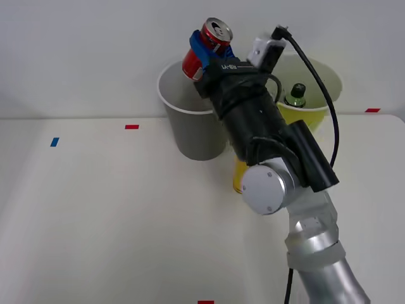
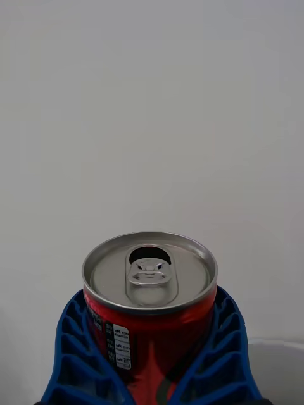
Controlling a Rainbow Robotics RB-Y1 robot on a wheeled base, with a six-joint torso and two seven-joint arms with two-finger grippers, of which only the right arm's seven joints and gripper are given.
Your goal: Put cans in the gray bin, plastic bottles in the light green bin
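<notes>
My right gripper [image 1: 204, 50] is shut on a short red can [image 1: 206, 47] with a silver top, holding it tilted in the air above the open mouth of the gray bin [image 1: 193, 130]. In the wrist view the can [image 2: 149, 304] sits between the blue ribbed fingers [image 2: 76, 354], its pull tab facing the camera. The light green bin [image 1: 314, 95] stands right of the gray one, mostly behind my arm. A dark green plastic bottle [image 1: 295, 95] with a black cap pokes up inside it.
Both bins stand at the back of the white table [image 1: 114, 209], against a white wall. Small red tape marks [image 1: 131, 126] and a blue mark [image 1: 54, 142] lie on the tabletop. A yellow object [image 1: 239, 177] shows partly behind my arm.
</notes>
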